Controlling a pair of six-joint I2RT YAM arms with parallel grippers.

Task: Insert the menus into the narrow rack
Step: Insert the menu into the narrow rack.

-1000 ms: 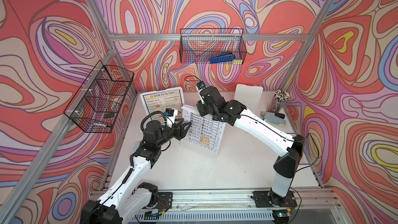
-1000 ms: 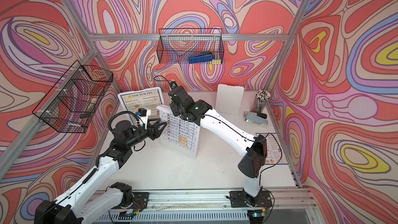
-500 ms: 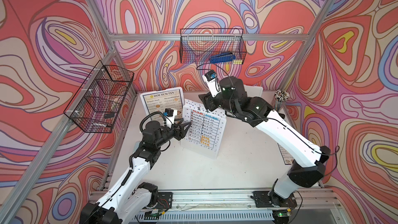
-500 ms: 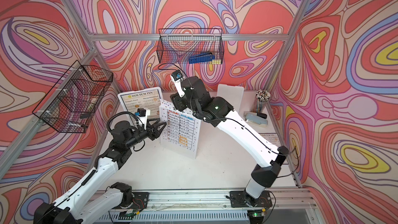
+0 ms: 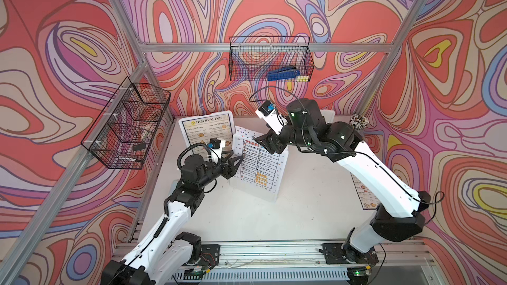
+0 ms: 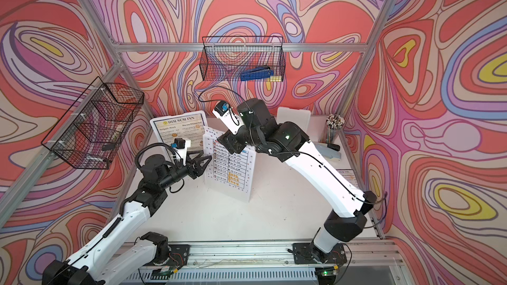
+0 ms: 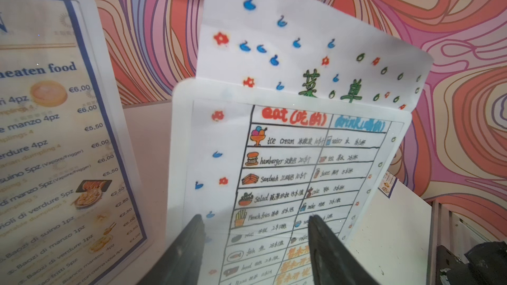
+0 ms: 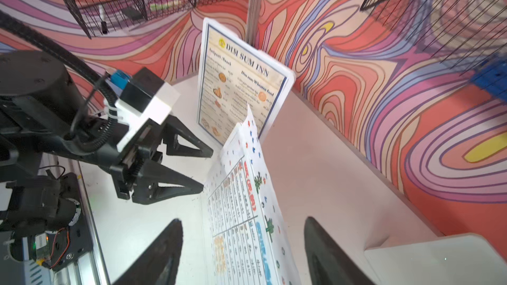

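The white menu (image 5: 258, 160) with a table and an icon-dotted border stands partly down in the narrow rack (image 5: 283, 171), a clear upright holder at mid-table; its top (image 7: 301, 50) sticks out above the rim (image 7: 181, 132). My right gripper (image 5: 264, 143) hovers open just above that top edge (image 8: 241, 193), holding nothing. At the rack's front face my left gripper (image 5: 234, 159) stands open and empty, its fingertips (image 8: 210, 152) close to the face. A large DIM SUM INN menu (image 5: 205, 130) stands in a holder behind. A smaller menu (image 5: 365, 196) lies flat at the table's right edge.
An empty white holder (image 6: 293, 119) stands at the back right, next to a cup of pencils (image 6: 333, 124) and a grey stapler-like thing (image 6: 329, 152). Wire baskets hang on the left wall (image 5: 126, 124) and back wall (image 5: 270, 58).
My right gripper has let go of the white menu's top, opened, and drawn up and back to the right. The menu stays in the rack. The left gripper has held still.
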